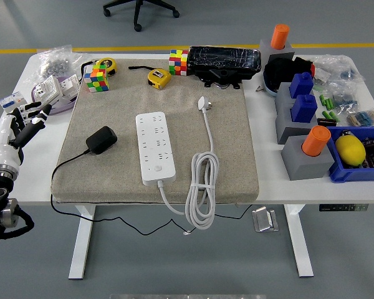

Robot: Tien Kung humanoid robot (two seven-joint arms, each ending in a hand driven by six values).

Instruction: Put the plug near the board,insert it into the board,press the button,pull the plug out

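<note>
White power strip (156, 148), black plug (101, 139), beige mat (227, 134), multicoloured cubes (95, 80), yellow lemon (350, 149).

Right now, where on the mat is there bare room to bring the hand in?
Bare mat lies right of the white cord, and between the black plug and power strip. The far edge is crowded with cubes and tape measures. Left hand hovers open at the table's left edge.
</note>
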